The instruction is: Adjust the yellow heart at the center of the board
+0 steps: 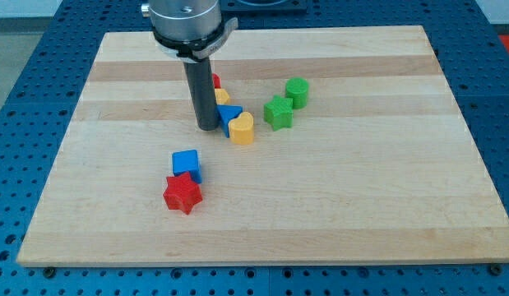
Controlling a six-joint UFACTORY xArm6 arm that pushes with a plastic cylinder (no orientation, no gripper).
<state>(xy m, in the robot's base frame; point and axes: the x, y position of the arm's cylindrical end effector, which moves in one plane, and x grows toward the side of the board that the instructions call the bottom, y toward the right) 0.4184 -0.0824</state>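
The yellow heart [242,128] lies near the middle of the wooden board [336,205]. A blue block [229,113] touches its upper left side. My tip [208,127] rests on the board just to the left of the yellow heart and the blue block, a small gap away from the heart. Behind the rod, a yellow block [222,96] and a red block [215,80] are partly hidden.
A green star [279,112] and a green cylinder [298,92] sit to the right of the heart. A blue cube [187,164] and a red star [182,194] sit together toward the view's lower left.
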